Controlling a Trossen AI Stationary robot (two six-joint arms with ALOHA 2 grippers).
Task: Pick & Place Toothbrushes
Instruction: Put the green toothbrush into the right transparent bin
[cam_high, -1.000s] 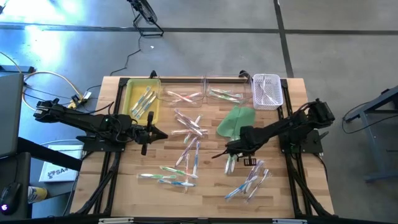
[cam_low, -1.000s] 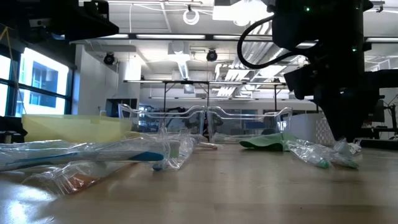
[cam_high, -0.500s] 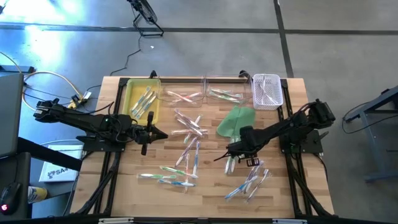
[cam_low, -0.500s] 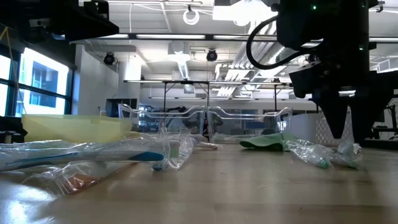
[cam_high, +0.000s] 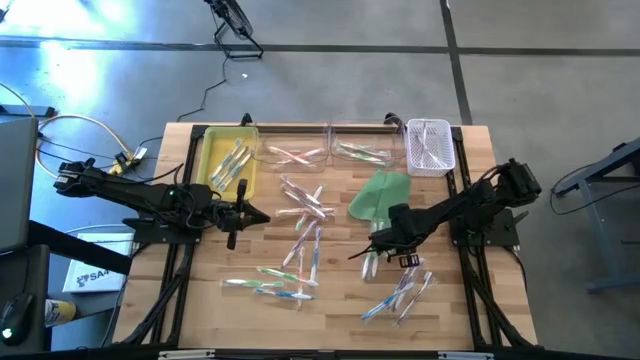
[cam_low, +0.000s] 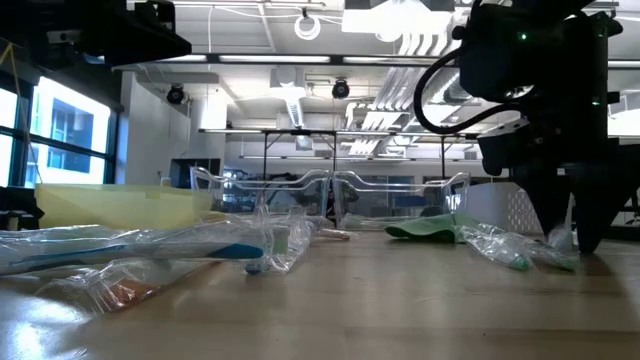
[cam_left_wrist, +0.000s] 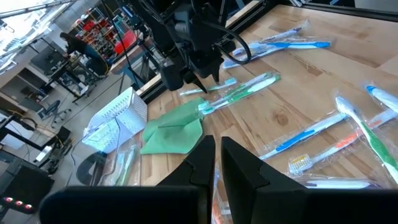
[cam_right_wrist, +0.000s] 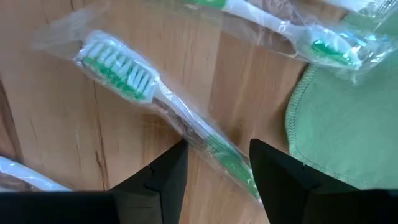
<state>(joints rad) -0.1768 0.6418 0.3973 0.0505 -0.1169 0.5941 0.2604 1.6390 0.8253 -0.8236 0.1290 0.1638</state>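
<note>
Over the left of the wooden surface (cam_high: 330, 310), the left claw (cam_high: 262, 214) hangs closed and empty beside the yellow plastic tray (cam_high: 208, 160), unmoved. Wrapped toothbrushes (cam_high: 300, 215) lie scattered across the middle. The right claw (cam_right_wrist: 214, 168), lower than a second ago, has spread its fingers astride a green-bristled toothbrush in clear wrapper (cam_right_wrist: 168, 118) near the flat green cloth (cam_right_wrist: 348, 124), gripping nothing.
</note>
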